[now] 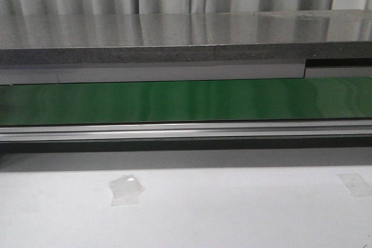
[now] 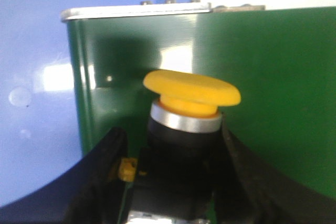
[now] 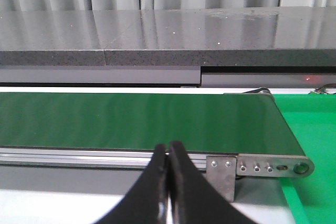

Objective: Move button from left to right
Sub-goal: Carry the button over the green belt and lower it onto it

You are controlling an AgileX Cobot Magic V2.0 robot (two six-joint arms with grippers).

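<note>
Green belt (image 2: 262, 77) runs behind the left pincer (image 2: 168, 182), which grips the black body of the button (image 2: 191, 92), yellow cap pointing away from the wrist, while the right pincer (image 3: 168, 182) is clenched empty.

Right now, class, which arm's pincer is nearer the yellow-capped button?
Left. The left pincer grips the button between its fingers; the right pincer is shut, empty, no button in its view.

Push-button with round yellow-orange mushroom cap (image 2: 191, 93), silver collar and black boxy body: held between the two black fingers (image 2: 102, 182) of the left gripper (image 2: 173, 182), clamped at the body. Glossy green belt surface (image 2: 273, 103) behind, metal-edged end; pale blue-white surface (image 2: 31, 77) beside it.
</note>
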